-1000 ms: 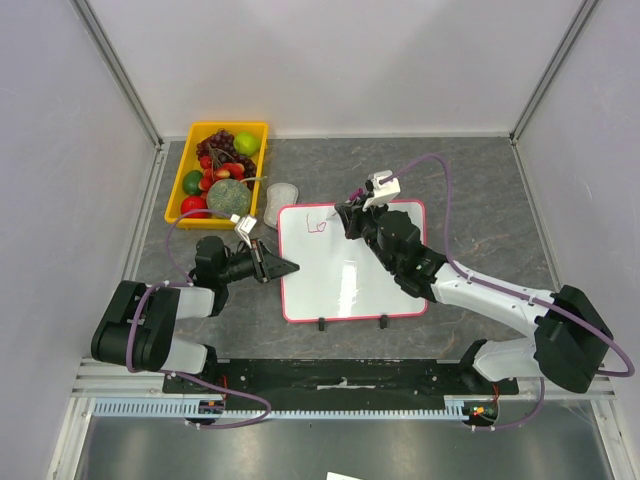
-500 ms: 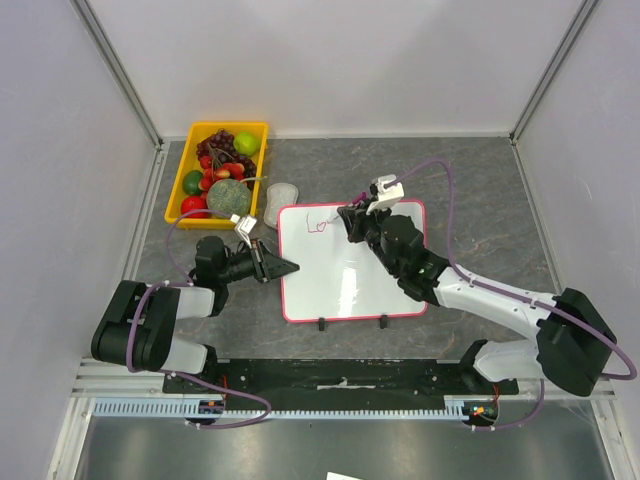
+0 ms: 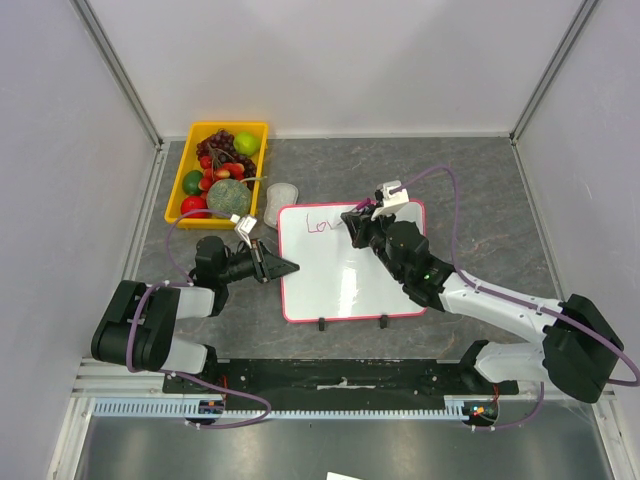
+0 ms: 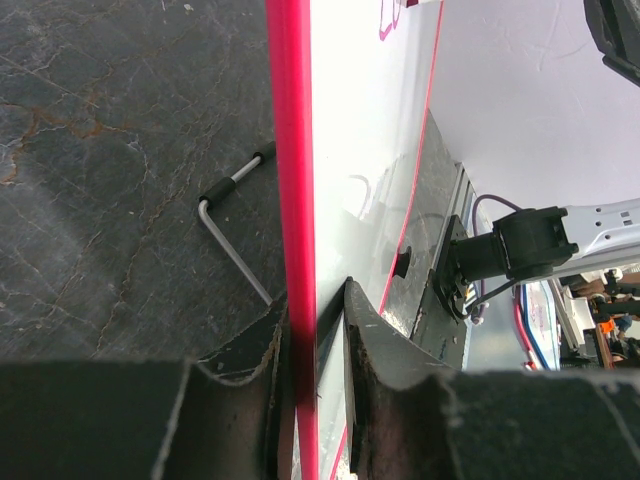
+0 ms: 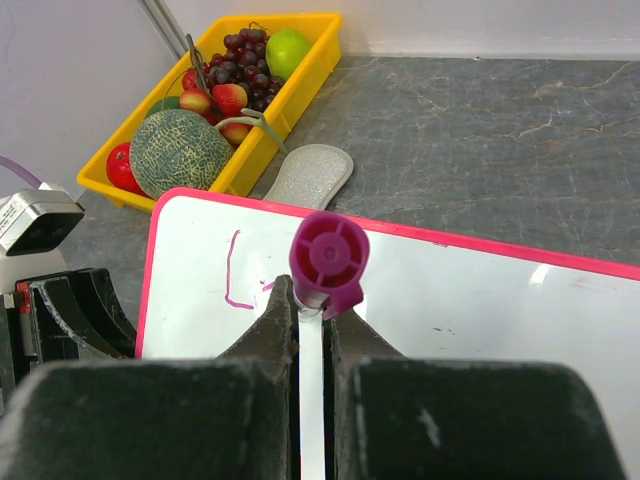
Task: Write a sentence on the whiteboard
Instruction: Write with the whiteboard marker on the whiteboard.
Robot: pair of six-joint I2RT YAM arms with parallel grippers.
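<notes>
The whiteboard (image 3: 340, 285) stands tilted on the grey table, with a pink-red frame and two black feet on its near edge. My left gripper (image 3: 285, 267) is shut on its left edge; in the left wrist view the jaws (image 4: 315, 320) clamp the pink frame (image 4: 290, 150). My right gripper (image 3: 358, 220) is shut on a magenta-capped marker (image 5: 328, 255) with a white barrel, held tip down near the board's far edge. The sentence (image 3: 318, 225) is a few pink letters at the far left corner. An "L" (image 5: 235, 285) shows beside the marker; the later letters "o" and "v" show in the top view.
A yellow tray (image 3: 192, 134) of fruit stands at the far left, also in the right wrist view (image 5: 318, 55). A grey eraser (image 3: 283, 196) lies between tray and board. A bent metal rod (image 4: 235, 240) lies by the board's edge. Enclosure walls stand on three sides.
My right gripper has moved rightward along the board's far edge with the marker, and the pink writing has grown longer. My left gripper has stayed clamped on the board.
</notes>
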